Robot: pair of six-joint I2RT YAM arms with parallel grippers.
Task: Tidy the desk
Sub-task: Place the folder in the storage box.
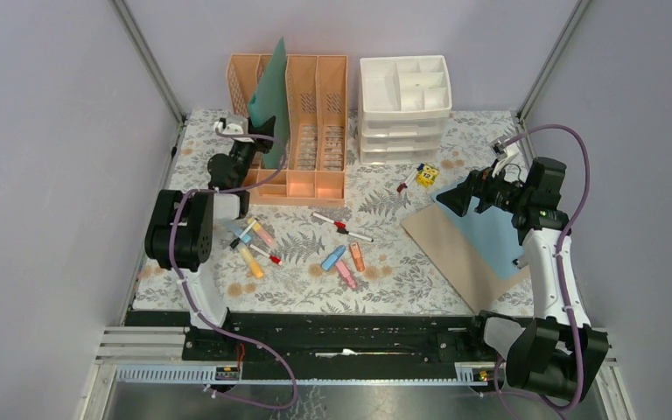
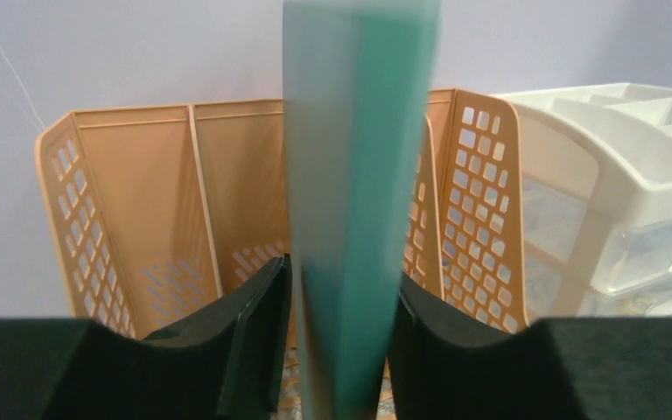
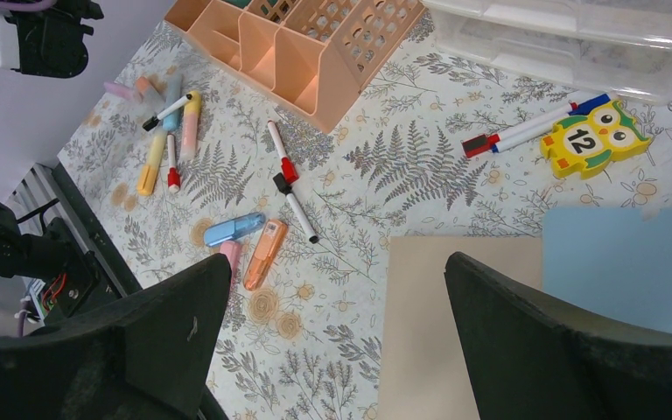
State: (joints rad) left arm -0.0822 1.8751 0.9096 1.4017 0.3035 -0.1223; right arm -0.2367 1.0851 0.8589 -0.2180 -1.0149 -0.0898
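From above, the desk fills the middle. It is a flat top with a pale cloth of grey ferns and little orange flowers. Pale purple walls stand on three sides, with metal posts in the far corners. At 12 o'clock on the desk stands a peach rack. A white drawer box is just beside it at 1 o'clock. Pens and markers lie loose at 8 o'clock and near the middle. A tan board with a blue sheet on it lies at 4 o'clock. The left gripper is at 11 o'clock by the rack. The right gripper hangs over the far corner of the board.

From the left wrist, the two black fingers are opening, with a green folder between them. The folder stands upright in front of the rack's slots, with the pale wall behind.

From the right wrist, the fingers are spread wide and hold nothing. Under them are the fern cloth, the board and the blue sheet. A yellow owl card lies at 1 o'clock.
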